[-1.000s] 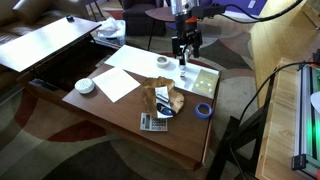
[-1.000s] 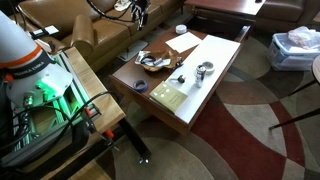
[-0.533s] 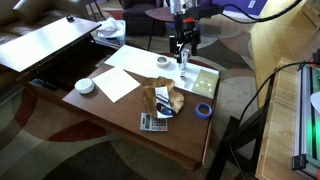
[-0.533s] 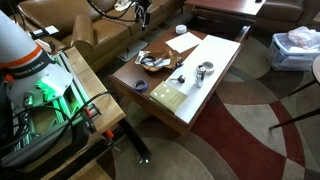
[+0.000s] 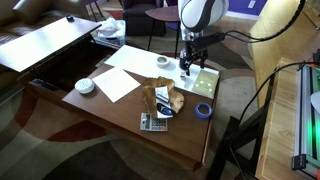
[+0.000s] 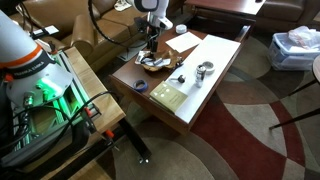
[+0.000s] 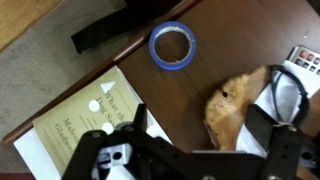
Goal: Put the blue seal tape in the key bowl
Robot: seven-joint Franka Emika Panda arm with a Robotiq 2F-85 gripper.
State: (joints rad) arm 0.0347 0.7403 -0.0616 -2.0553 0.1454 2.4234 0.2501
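Pincer [image 5: 187, 67] jaws apart and empty. The wrist view shows bench and the edge of the bowl in the gap.

Blue seal tape [image 7: 172, 46] lies flat, hole up, by the bench corner and close to the edge. It sits just beside the key bowl [image 7: 235, 105], not touching it. Nothing is on or against the tape.

Why this layout matters (judgement):
- A flat ring with the hole up suits a straight top-down pinch, either across the whole ring or with one jaw in the hole.
- With the bowl next door, the carry is short: lift, shift sideways, release.
- The edge is close, so a sloppy descent could nudge the tape off the bench.

Arm pose: in an exterior view the arm [image 5: 200, 15] reaches in from above with the wrist pointing roughly straight down. The pincer hangs over the bench between the pale green book [image 5: 200, 80] and the bowl, and looks clear of the surface. It is short of the tape, not yet over it. The wrist camera has both tape and bowl in frame, so this reads as the approach step with the grasp not yet started. Next it needs to travel toward the bench corner, centre over the ring, then descend.
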